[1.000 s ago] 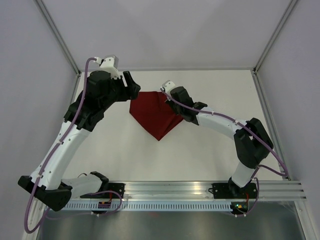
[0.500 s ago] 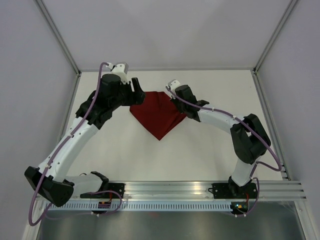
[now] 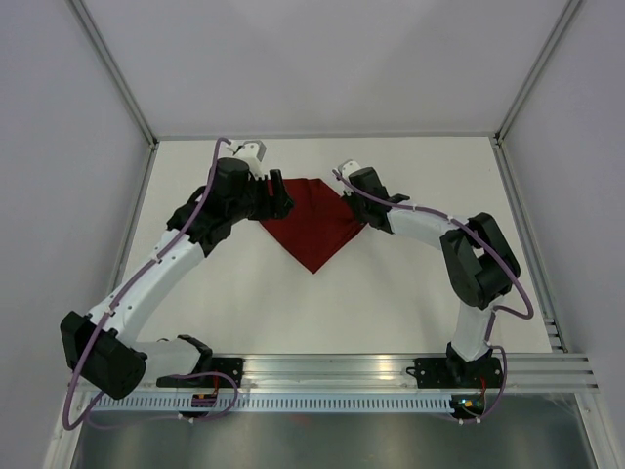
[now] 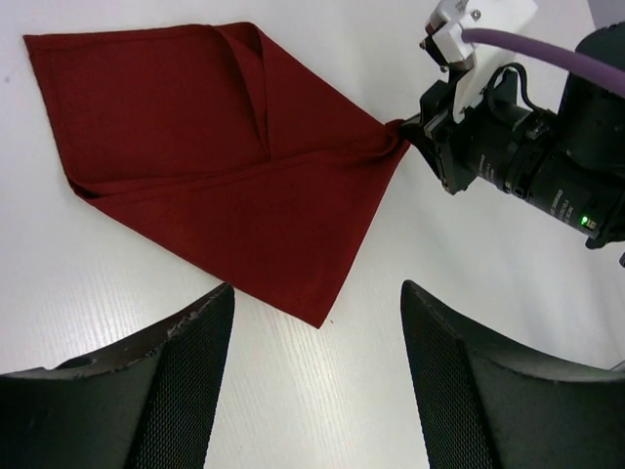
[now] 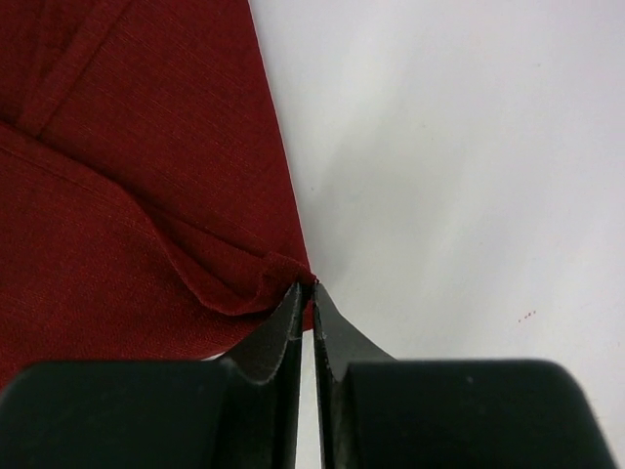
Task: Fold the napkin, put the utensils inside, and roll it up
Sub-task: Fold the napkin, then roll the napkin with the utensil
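Observation:
The dark red napkin point(image 3: 308, 220) lies on the white table, partly folded, with a crease and a turned-over flap showing in the left wrist view point(image 4: 215, 166). My right gripper point(image 3: 344, 198) is shut on the napkin's right corner point(image 5: 283, 269), pinching it at the fingertips; it also shows in the left wrist view point(image 4: 410, 132). My left gripper point(image 3: 278, 198) is open and empty, hovering by the napkin's front corner; its fingers point(image 4: 186, 362) frame bare table just short of that corner. No utensils are in view.
The white table point(image 3: 391, 293) is bounded by a metal frame with grey walls left, right and behind. A rail point(image 3: 391, 371) runs along the near edge by the arm bases.
My left arm has swung right and down toward the napkin's front corner. My right gripper has shifted down and right with the corner; the napkin has shifted a little.

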`<action>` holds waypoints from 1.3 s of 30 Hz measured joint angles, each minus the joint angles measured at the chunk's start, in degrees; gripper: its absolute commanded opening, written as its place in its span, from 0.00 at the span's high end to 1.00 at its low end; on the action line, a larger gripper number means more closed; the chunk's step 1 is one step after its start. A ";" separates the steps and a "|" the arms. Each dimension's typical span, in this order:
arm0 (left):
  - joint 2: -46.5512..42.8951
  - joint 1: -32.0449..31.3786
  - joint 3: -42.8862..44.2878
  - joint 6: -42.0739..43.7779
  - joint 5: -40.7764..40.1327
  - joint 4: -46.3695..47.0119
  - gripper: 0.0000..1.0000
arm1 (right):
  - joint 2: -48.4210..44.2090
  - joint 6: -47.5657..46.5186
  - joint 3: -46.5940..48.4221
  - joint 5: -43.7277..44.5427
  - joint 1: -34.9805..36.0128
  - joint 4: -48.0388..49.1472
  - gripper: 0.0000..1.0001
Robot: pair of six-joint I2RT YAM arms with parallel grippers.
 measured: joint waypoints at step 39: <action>46.77 -31.32 14.73 20.81 -38.73 11.98 0.27 | 2.89 11.19 13.35 -23.39 -23.69 -12.79 0.60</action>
